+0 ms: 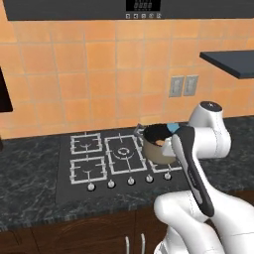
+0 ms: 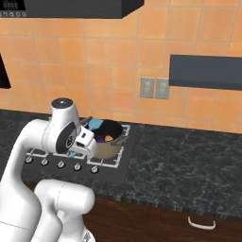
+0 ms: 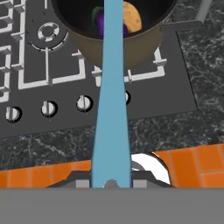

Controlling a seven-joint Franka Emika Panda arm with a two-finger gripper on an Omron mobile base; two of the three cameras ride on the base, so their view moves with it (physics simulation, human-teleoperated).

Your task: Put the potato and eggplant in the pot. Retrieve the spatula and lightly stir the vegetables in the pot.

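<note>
The tan-olive pot (image 3: 131, 48) stands on the back right burner of the stove. Inside it lie the orange-tan potato (image 3: 133, 17) and the purple eggplant (image 3: 99, 24), side by side. My gripper (image 3: 111, 183) is shut on the light-blue spatula (image 3: 111, 109), which runs from the fingers out above the pot, clear of the two vegetables. In the right base view the hand hangs just left of the pot (image 2: 112, 147), with the spatula (image 2: 94, 124) reaching over the rim towards the potato (image 2: 108, 138). In the left base view the pot (image 1: 156, 155) is partly hidden by my arm.
The black stove (image 1: 89, 168) has several burners and a row of knobs (image 1: 130, 181) along its front. Dark stone counter (image 2: 189, 160) spreads to the right. A dark shelf (image 2: 205, 72) juts out of the orange tiled wall above it.
</note>
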